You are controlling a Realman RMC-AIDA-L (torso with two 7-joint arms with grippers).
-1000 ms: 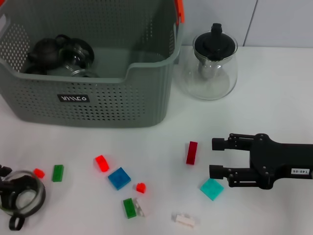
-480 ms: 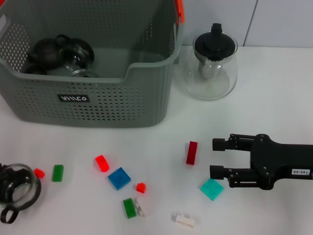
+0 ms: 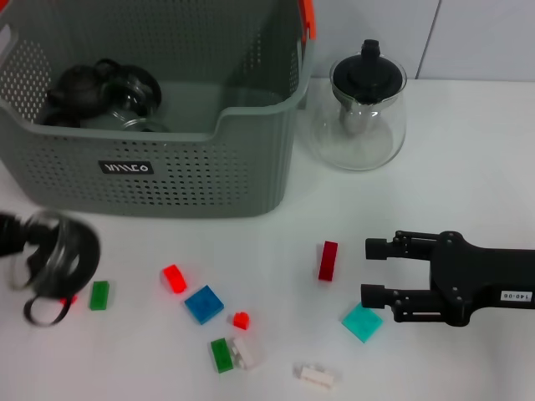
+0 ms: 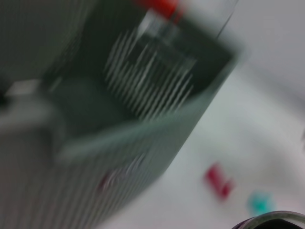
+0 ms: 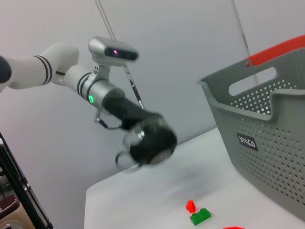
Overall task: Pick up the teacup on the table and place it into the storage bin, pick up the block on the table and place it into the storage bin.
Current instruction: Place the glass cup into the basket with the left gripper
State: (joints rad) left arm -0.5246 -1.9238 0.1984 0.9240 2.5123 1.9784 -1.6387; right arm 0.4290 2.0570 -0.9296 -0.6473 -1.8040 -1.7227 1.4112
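At the left edge of the white desk (image 3: 468, 150), lifted clear of the surface, a clear glass teacup w/ black handle (image 3: 57, 259) hangs tilted & blurred; right wrist view shows it held at the end of the left gripper (image 5: 143, 125), arm white w/ black bands, cup well above the desk. Left gripper is closed round the cup, tho the fingers themselves can't be made out. Just behind it, the large grey perforated plastic storage bin w/ orange handle (image 3: 192, 167) & small black label w/ white lettering (image 3: 125, 168) sits at the rear left; inside, a dark teapot (image 3: 75, 85) & glass pieces next to it. Below the cup on the desk: small red block (image 3: 68, 298) & green block (image 3: 99, 295), side by side. Further right: red block (image 3: 174, 278), blue square block (image 3: 204, 304), tiny red block (image 3: 241, 320), green block w/ clear piece touching it (image 3: 223, 355), white block (image 3: 317, 375). Dark red oblong block (image 3: 328, 261) lies just off the tips of the black right gripper (image 3: 374, 271), which hovers low at the right, jaws wide apart, holding nothing; teal square block (image 3: 361, 322) just beside its lower finger. Clear glass teapot w/ black lid (image 3: 362, 109) stands right of the bin, near it.
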